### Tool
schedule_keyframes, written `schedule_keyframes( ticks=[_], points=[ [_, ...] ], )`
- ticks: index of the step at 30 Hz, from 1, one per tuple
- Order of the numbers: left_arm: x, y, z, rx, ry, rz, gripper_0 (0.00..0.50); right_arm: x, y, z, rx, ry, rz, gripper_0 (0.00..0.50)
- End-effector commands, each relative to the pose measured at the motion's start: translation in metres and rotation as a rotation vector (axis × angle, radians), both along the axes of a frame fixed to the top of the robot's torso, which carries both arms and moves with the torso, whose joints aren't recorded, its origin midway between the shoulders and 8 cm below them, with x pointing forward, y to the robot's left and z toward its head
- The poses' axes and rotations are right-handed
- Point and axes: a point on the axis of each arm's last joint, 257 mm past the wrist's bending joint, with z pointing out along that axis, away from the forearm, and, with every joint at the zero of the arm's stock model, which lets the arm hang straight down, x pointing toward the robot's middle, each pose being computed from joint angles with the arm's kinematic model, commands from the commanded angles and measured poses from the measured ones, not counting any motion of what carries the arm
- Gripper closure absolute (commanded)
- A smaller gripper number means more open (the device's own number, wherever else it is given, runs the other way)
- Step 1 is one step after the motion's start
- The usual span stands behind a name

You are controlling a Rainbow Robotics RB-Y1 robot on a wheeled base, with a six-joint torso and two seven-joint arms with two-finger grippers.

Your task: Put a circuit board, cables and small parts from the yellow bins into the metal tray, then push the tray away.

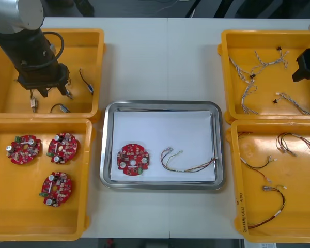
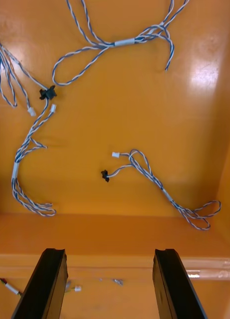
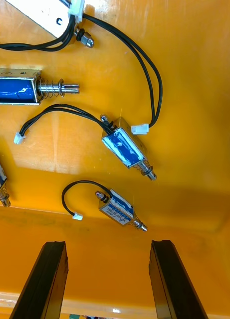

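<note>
Hovering our left gripper (image 1: 50,92), jaws apart, over small metal parts (image 3: 123,145) in upper-left yellow bin (image 1: 80,54), ready to drop on one. Circuit board (image 1: 133,159), cable (image 1: 196,167) already in centre metal tray (image 1: 160,105). Right gripper (image 2: 109,259) moving, spread, upper right.

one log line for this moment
tray: board, cable in | left gripper: open over small parts | right gripper: open over blue-white cables
</note>
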Motion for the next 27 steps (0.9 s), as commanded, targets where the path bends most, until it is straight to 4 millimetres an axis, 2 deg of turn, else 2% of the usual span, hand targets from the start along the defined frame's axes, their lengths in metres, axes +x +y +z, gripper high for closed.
schedule_keyframes(
  ticks=[1, 7, 13, 22, 27],
  points=[
    [0.012, 0.014, 0.040, 0.009, -0.060, -0.059, 0.021, 0.018, -0.021, 0.043, 0.022, -0.109, -0.084, 0.000],
    [0.014, 0.016, 0.030, -0.004, -0.060, -0.048, 0.019, 0.025, -0.029, 0.047, 0.007, -0.136, -0.118, 0.000],
    [0.015, 0.019, 0.016, -0.015, -0.070, -0.043, 0.021, 0.035, -0.035, 0.037, 0.031, -0.142, -0.139, 0.000],
    [0.012, 0.020, -0.003, -0.015, -0.059, -0.039, 0.019, 0.057, -0.019, 0.024, 0.106, -0.121, -0.158, 0.000],
    [0.013, 0.022, -0.016, 0.022, -0.056, -0.054, 0.019, 0.060, -0.015, 0.015, 0.118, -0.103, -0.165, 0.000]
  ],
)
